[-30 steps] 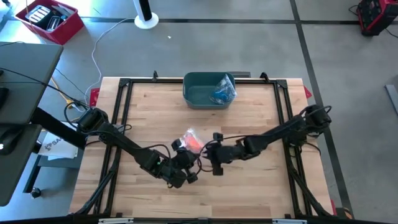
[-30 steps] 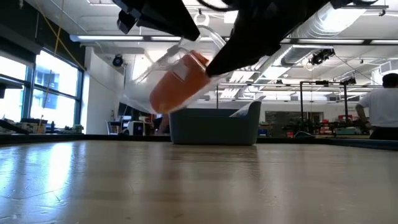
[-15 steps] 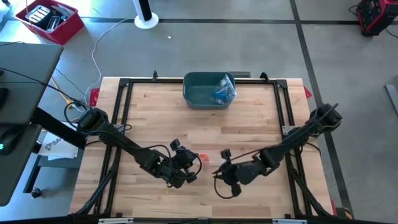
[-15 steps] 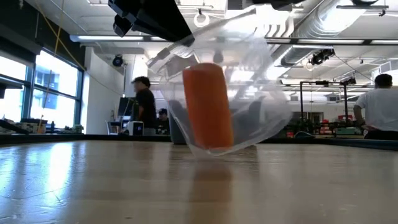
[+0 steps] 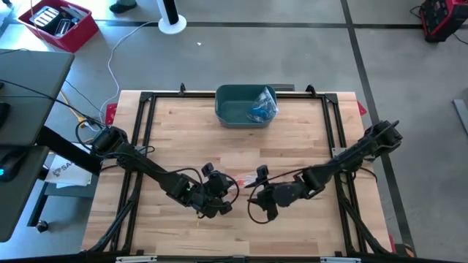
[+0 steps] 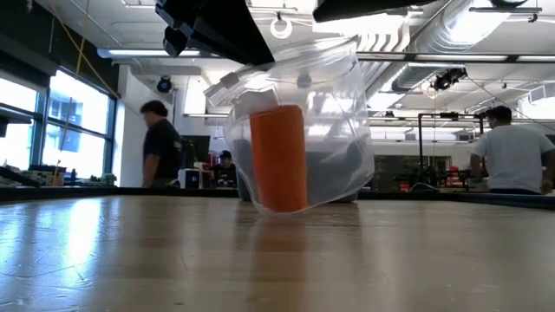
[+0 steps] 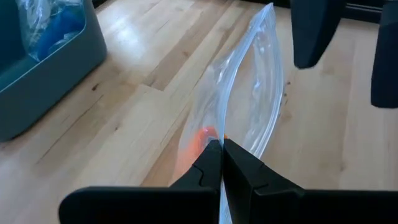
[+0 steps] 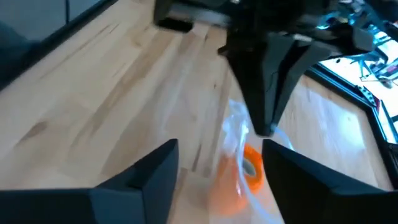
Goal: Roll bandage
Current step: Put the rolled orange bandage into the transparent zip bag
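**Right claw let go of the bag**

Wooden table (image 5: 292,146) carried a teal bin (image 5: 245,107). Nearer than it, the left claw (image 7: 221,163) stayed clamped on the clear bag (image 6: 299,130) holding the orange bandage roll (image 6: 278,159). The right claw (image 8: 217,165) had opened, empty, just beside it; unbagging remained.

two dark jointed arms, looping black cables.

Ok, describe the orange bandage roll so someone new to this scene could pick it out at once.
On the wooden table, look in front of the teal bin, between the two arms. The left pincer pinches an open clear plastic bag by its edge there; the orange bandage roll stands upright inside, the only orange thing on the table.
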You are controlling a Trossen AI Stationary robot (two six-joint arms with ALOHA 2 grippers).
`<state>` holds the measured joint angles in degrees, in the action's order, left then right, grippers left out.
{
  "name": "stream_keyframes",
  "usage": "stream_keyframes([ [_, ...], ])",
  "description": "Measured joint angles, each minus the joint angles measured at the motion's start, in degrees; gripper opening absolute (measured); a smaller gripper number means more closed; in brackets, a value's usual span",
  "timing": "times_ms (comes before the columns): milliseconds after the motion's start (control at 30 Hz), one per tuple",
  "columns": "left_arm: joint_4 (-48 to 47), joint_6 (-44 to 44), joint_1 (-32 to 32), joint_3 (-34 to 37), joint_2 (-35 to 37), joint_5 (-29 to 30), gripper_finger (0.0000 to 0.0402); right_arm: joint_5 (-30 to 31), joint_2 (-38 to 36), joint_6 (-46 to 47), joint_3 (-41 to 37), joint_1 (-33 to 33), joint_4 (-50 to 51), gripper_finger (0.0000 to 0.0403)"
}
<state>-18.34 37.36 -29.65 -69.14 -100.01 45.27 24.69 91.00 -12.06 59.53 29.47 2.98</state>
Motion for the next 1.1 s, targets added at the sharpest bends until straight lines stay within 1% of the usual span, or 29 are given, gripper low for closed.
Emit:
stream_keyframes([
  [67,0.1,0.0,0.0,0.0,0.0,0.0,0.0000,-0.2,-0.7,-1.1,0.0,0.0,2.0,0.0229],
  [100,0.1,0.0,0.0,0.0,0.0,0.0,0.0000,1.0,-1.0,-1.7,0.0,0.2,2.8,0.0231],
  [133,0.2,0.0,0.0,0.0,0.0,0.0,0.0000,3.6,-1.3,-2.3,0.0,0.5,3.4,0.0232],
  [233,0.2,0.0,0.0,0.0,0.0,0.0,0.0000,14.0,-1.6,-5.2,0.0,1.3,3.3,0.0232],
  [267,0.2,0.0,0.0,0.0,0.0,0.0,0.0000,15.9,-1.6,-6.2,0.0,1.4,4.2,0.0232],
  [333,0.2,0.0,0.0,0.0,0.0,0.0,0.0000,15.3,-1.6,-5.4,0.0,1.0,7.4,0.0232],
  [433,0.2,-0.1,0.0,0.0,0.0,-0.2,0.0000,9.2,-1.5,-0.6,0.0,-0.9,11.3,0.0232],
  [500,0.2,-0.1,-0.1,0.0,-0.1,-0.2,0.0000,6.3,-1.3,1.6,0.0,-2.5,11.1,0.0232],
  [600,0.2,-0.6,-0.1,0.0,-0.1,-0.1,0.0000,2.2,-1.3,1.6,0.0,-4.4,7.2,0.0226],
  [667,0.2,-0.5,-0.1,0.0,-0.1,1.4,0.0001,-0.7,-1.3,0.7,0.0,-5.1,5.7,0.0207],
  [733,0.2,-0.2,-0.1,0.0,-0.1,3.7,0.0004,-2.3,-1.3,1.0,0.0,-5.9,5.6,0.0175],
  [833,0.1,-1.5,-0.1,0.0,-0.1,4.2,0.0021,-2.4,-0.6,3.6,0.0,-6.9,6.5,0.0103],
  [933,-1.9,-2.2,-0.1,0.1,1.0,3.5,0.0049,-2.8,0.0,4.2,0.0,-7.3,7.0,0.0025],
  [967,-3.0,-2.1,-0.1,0.1,1.8,3.5,0.0059,-2.8,0.0,4.3,0.0,-7.3,7.2,0.0013],
  [1100,-8.8,-1.6,-0.5,0.1,6.1,3.4,0.0101,-2.8,0.0,7.1,0.0,-7.8,9.3,0.0012],
])
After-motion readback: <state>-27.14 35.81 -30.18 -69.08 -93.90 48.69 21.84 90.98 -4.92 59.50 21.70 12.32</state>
